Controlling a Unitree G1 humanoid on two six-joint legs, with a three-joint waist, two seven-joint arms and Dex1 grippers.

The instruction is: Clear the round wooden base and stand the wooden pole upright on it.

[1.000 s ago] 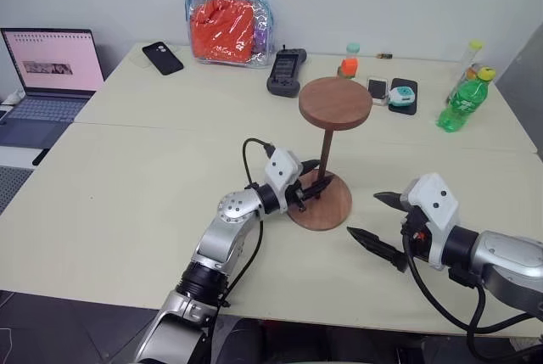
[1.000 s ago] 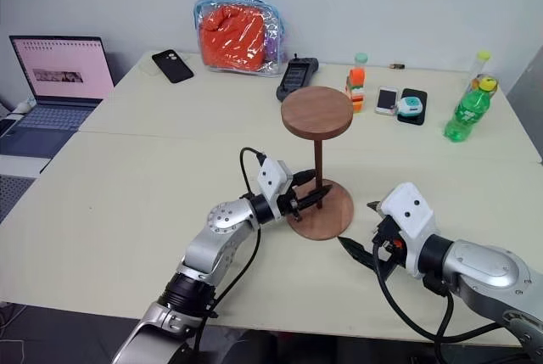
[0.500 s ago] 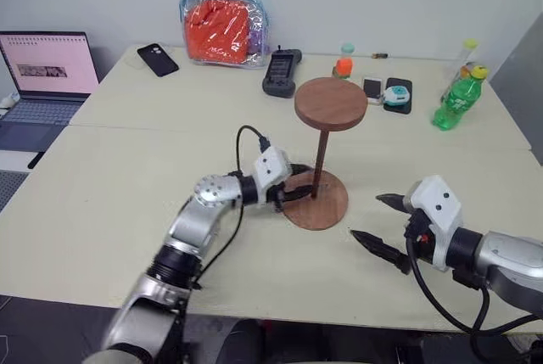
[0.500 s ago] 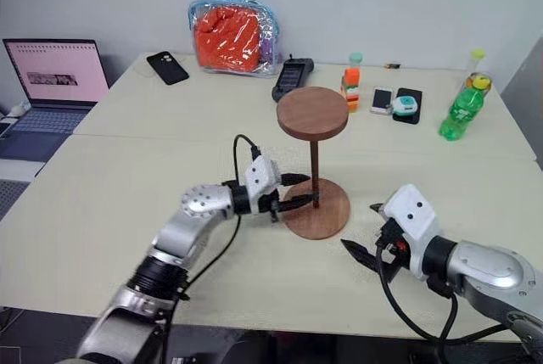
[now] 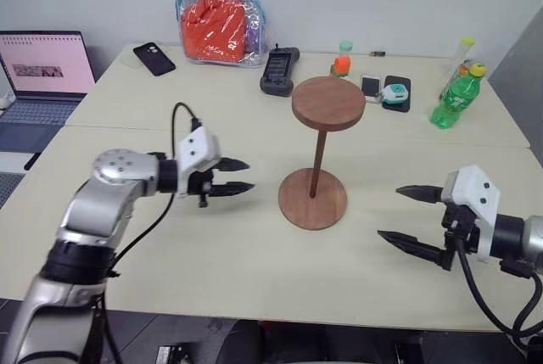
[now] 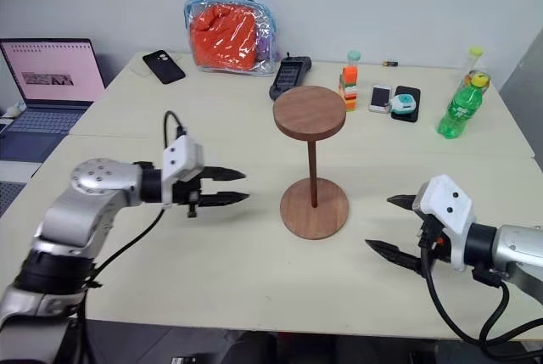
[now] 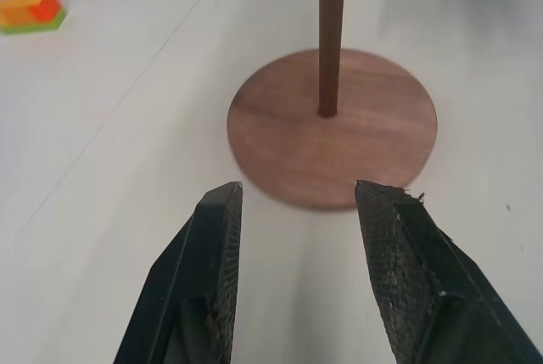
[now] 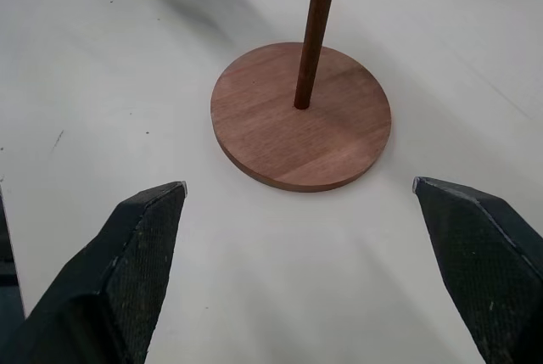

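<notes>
The wooden pole (image 5: 318,148) stands upright on the round wooden base (image 5: 313,198); left hand (image 5: 237,176) and right hand (image 5: 411,218) hover apart, both open, empty.

Bare table (image 5: 170,237) round base (image 5: 313,198); pole (image 5: 317,163) upright mid-way btwn hands.

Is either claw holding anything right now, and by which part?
Nothing is held. The left claw and right claw are both open, apart from the wooden pole.

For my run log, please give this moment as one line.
thin dark-brown wooden pole: upright in round reddish-brown wooden base | left gripper: open, apart | right gripper: open, apart
</notes>
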